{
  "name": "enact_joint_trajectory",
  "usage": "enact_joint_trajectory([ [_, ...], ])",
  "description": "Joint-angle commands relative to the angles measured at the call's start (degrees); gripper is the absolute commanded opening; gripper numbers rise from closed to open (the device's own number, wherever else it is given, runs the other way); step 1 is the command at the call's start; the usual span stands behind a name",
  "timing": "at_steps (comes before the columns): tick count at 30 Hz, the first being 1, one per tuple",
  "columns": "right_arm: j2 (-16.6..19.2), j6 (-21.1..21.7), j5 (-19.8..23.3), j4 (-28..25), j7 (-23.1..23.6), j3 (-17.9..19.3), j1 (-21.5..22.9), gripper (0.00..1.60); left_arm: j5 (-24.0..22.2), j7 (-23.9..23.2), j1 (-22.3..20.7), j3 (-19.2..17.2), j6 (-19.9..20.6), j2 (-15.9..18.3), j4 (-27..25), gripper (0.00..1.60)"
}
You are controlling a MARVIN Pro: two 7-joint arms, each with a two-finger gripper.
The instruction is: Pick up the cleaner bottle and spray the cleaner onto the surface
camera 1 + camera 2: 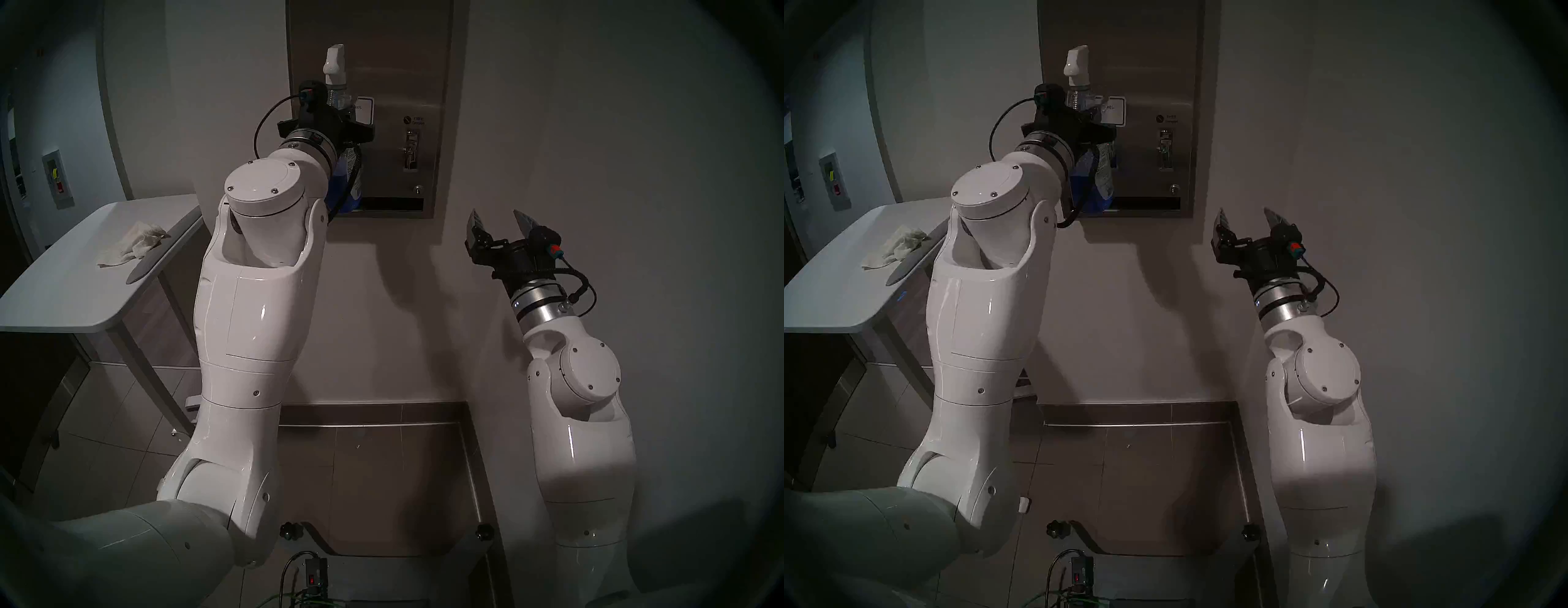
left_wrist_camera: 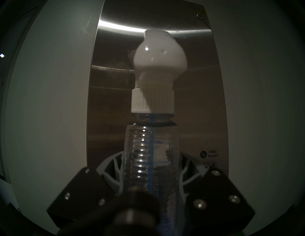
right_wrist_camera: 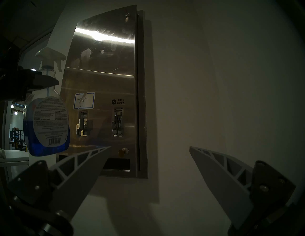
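Observation:
My left gripper [image 1: 345, 121] is shut on the neck of the cleaner bottle [image 1: 348, 187] and holds it upright right in front of the dispenser's left half. The bottle is clear with blue liquid, a white barcode label [image 3: 49, 122] and a white spray head [image 2: 158, 57] whose nozzle points at the steel. The surface is the tall brushed steel wall dispenser [image 1: 403, 85], which also shows in the right wrist view [image 3: 105, 82], with two coin mechanisms, a blue-bordered label, a "FREE" sticker and a bottom slot. Pale smears show on its upper panel [image 3: 86, 53]. My right gripper [image 1: 497, 216] is open and empty, below and right of the dispenser.
A white table [image 1: 63, 276] stands at the left with a crumpled white cloth [image 1: 131, 246] on it. The plain white wall [image 1: 594, 170] is close ahead of both arms. A metal baseboard [image 1: 373, 418] and tiled floor lie below.

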Motion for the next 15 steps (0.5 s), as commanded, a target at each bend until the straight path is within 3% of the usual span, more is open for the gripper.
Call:
enact_joint_trajectory([
  [1,0.8,0.4,0.1,-0.8,-0.4,0.0,6.2,1.60,0.1,0.1,-3.3,-0.1,-1.4,-0.5,-2.8,0.00],
  [3,1.2,1.2,0.0,0.9,-0.2,-0.3,9.3,1.60,0.1,0.0,-3.2,-0.1,-1.4,-0.6,-2.8,0.00],
  [4,1.3,1.1,0.0,0.0,-0.3,-0.5,7.8,1.60,0.2,-0.1,-3.2,-0.1,-1.4,-0.6,-2.8,0.00],
  [12,1.5,2.3,0.0,1.3,-0.9,-1.3,10.7,1.60,0.4,-0.3,-3.1,-0.3,-1.2,-0.7,-2.7,0.00],
  [13,1.5,2.8,-0.1,2.7,-1.0,-1.5,12.9,1.60,0.4,-0.3,-3.1,-0.3,-1.2,-0.8,-2.7,0.00],
  [15,1.3,2.7,0.0,2.2,-1.3,-1.7,11.8,1.60,0.5,-0.4,-3.0,-0.3,-1.1,-0.8,-2.7,0.00],
])
